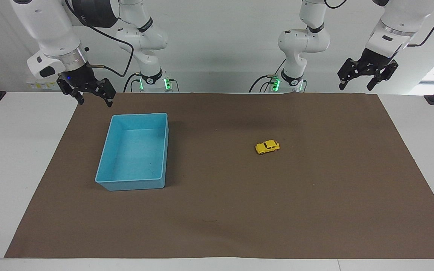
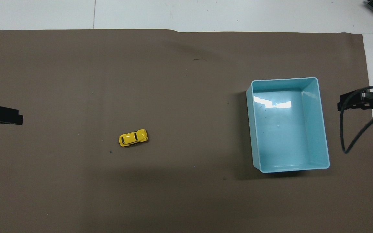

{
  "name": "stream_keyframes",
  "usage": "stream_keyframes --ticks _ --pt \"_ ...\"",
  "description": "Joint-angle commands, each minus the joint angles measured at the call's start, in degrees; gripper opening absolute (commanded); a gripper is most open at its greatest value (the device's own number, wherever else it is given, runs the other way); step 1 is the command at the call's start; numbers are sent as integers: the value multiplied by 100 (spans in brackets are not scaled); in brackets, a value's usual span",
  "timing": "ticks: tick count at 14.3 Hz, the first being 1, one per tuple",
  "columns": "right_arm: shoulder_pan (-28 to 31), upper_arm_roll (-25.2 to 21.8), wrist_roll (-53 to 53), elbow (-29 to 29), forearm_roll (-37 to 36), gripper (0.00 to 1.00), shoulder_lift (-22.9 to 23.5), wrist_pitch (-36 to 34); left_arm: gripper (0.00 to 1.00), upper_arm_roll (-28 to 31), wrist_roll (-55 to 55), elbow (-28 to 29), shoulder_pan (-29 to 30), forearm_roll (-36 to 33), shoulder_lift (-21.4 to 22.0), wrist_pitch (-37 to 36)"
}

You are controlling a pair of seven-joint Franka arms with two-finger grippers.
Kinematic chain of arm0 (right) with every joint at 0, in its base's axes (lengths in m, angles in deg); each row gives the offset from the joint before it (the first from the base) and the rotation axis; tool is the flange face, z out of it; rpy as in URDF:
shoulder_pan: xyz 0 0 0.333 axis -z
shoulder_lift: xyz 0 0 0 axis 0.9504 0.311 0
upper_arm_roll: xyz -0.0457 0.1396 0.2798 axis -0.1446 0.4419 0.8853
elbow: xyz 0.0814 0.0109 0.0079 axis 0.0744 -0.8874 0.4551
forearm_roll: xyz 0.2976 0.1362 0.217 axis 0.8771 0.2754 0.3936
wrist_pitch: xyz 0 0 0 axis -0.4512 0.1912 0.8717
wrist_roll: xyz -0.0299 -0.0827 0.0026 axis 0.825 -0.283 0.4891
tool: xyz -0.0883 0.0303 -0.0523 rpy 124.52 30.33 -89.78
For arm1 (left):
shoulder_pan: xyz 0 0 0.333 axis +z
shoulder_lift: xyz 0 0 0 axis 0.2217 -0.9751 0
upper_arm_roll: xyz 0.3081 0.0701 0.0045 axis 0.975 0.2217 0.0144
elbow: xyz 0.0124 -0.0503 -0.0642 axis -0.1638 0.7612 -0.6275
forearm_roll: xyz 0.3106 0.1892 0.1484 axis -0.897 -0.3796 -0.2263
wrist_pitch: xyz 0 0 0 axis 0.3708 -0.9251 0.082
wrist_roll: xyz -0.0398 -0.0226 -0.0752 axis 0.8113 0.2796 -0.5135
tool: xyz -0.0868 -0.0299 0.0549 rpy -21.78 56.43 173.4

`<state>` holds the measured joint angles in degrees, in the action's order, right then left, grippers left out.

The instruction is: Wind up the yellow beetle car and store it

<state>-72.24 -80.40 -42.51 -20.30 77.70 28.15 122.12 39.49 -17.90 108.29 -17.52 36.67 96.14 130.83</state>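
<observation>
The yellow beetle car (image 1: 267, 146) (image 2: 133, 138) stands on its wheels on the brown mat, toward the left arm's end of the table. A light blue bin (image 1: 133, 151) (image 2: 289, 124) sits empty toward the right arm's end. My left gripper (image 1: 355, 88) hangs open in the air over the middle of the mat's edge at its own end, well away from the car. My right gripper (image 1: 95, 101) hangs open above the mat's edge, beside the bin's outer long side. Both hold nothing.
The brown mat (image 1: 239, 210) covers most of the white table (image 1: 9, 158). A black cable (image 2: 351, 129) droops from the right wrist beside the bin. Dark clamps stand at the table's two ends.
</observation>
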Motion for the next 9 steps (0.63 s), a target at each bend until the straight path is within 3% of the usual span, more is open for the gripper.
stream_keyframes --ticks 1,9 --pt "71 58 112 -119 26 100 -106 101 100 -79 -80 10 154 -42 60 -12" --pt "71 58 112 -119 26 100 -106 101 100 -35 24 18 242 -42 51 14"
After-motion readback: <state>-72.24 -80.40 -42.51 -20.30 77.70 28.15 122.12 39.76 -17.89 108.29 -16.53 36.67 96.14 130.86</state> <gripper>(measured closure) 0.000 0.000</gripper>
